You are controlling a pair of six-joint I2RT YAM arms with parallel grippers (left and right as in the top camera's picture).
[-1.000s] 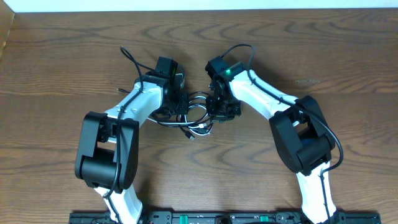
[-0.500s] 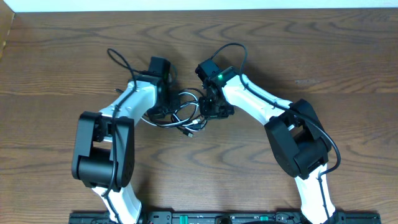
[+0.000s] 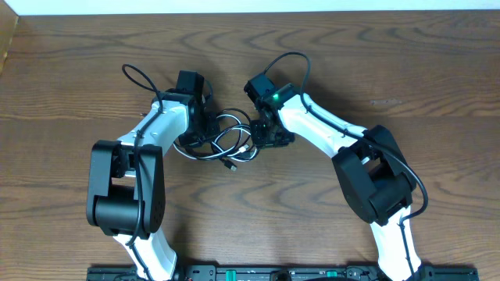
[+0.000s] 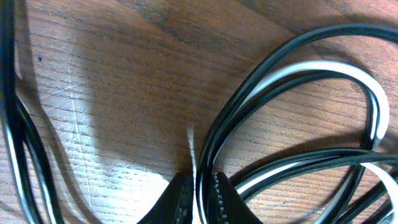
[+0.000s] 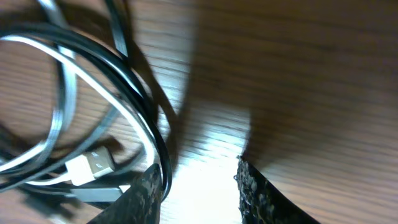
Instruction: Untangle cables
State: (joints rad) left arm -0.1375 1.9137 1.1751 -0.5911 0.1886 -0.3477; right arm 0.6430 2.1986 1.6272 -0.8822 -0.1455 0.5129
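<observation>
- Right now the cables (image 3: 227, 137), black and white loops, lie tangled on the desk (image 3: 406, 70) between both arms.
- Left claw (image 4: 198, 198) is pinched closed on the cables, black strands between its tips.
- Right claw (image 5: 199, 190) stands open just beside the loops.

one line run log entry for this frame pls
left claw: shut on cables, black strands pinched | right claw: open, holds nothing | cables: one looped tangle between the arms on table
</observation>
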